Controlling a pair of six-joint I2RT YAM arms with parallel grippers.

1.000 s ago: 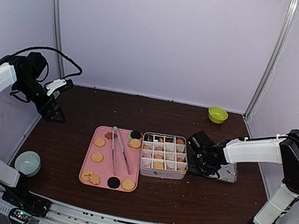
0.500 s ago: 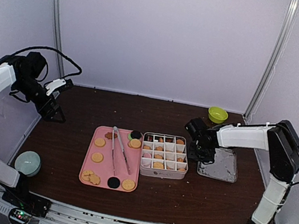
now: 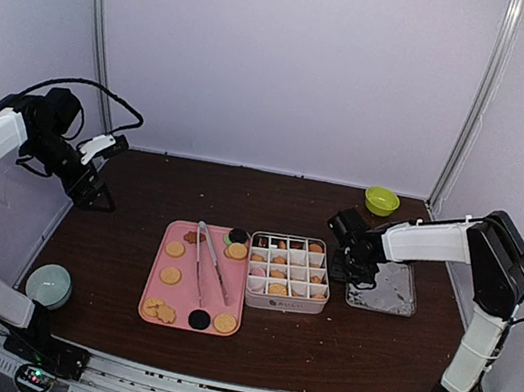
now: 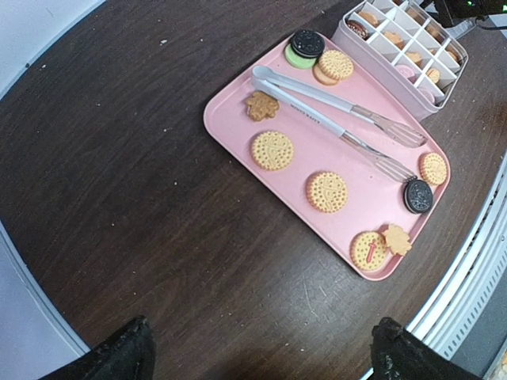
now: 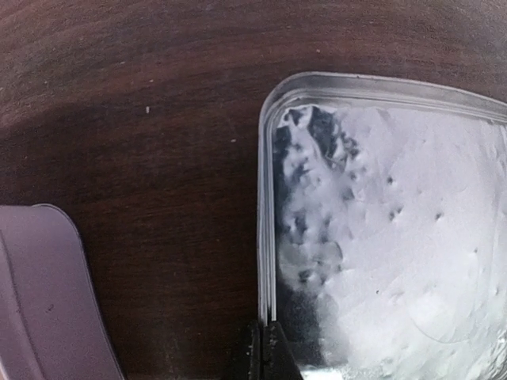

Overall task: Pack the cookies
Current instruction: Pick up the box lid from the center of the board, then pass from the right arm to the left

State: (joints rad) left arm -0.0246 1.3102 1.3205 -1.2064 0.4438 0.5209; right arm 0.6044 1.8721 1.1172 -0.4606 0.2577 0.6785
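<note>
Several cookies (image 3: 171,274) lie on a pink tray (image 3: 191,297), mostly golden rounds, with dark ones and a green one (image 4: 299,55). In the left wrist view the cookies (image 4: 272,150) are spread over the tray (image 4: 238,119). More cookies fill a white divided box (image 3: 288,272) to its right. My left gripper (image 3: 99,198) is open and empty, held high at the far left; its fingers (image 4: 119,356) frame bare table. My right gripper (image 3: 346,269) is shut on the left rim of a silver tin lid (image 5: 396,237), which lies right of the box.
Metal tongs (image 3: 209,263) lie across the pink tray. A green bowl (image 3: 381,200) stands at the back right. A pale round bowl (image 3: 49,285) sits at the front left edge. The box corner (image 5: 47,293) is close to the left of the lid.
My right arm has moved back a little, and the silver lid lies where it was. The left arm has hardly moved.
</note>
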